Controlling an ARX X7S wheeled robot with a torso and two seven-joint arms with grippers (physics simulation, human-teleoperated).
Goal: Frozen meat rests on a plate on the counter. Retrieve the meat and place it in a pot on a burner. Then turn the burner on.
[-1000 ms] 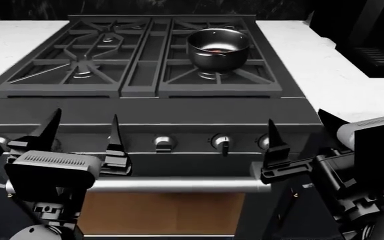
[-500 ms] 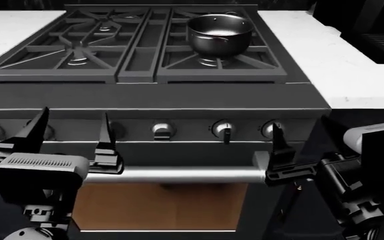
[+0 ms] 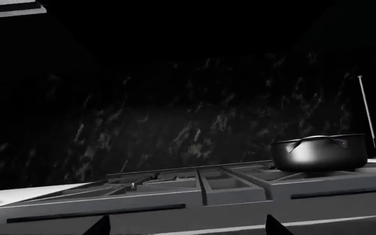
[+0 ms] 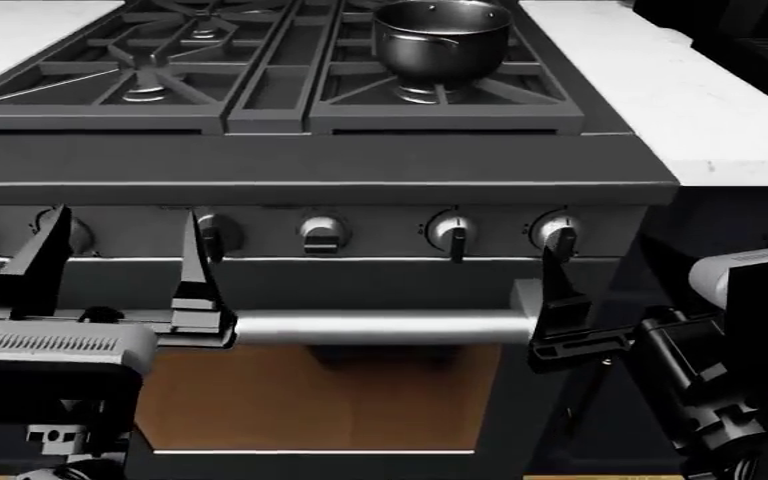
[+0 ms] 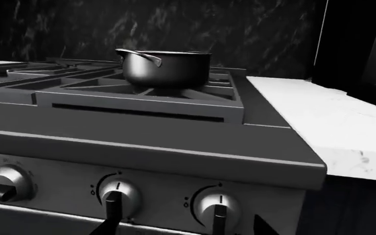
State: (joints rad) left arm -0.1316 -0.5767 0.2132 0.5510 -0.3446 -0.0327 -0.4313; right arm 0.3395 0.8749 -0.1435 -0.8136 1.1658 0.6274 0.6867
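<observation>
Pot (image 4: 440,40) sits on the burner grate (image 4: 438,92) at roughly 1 o'clock in the head view, on the front right of the stove. Its inside not visible from any current angle, so meat cannot be confirmed in it; no plate in sight. Counter (image 4: 651,90) flanks the stove at 2 o'clock. Knob row along the stove front: far-right knob (image 4: 558,234) and its neighbour (image 4: 450,232) both point straight down; judged not yet turned. Right gripper (image 4: 555,300) just below the far-right knob, both fingers seen, spread apart. Left gripper (image 4: 117,270) spread wide, empty, at 9 o'clock. Remaining: turn the knob
</observation>
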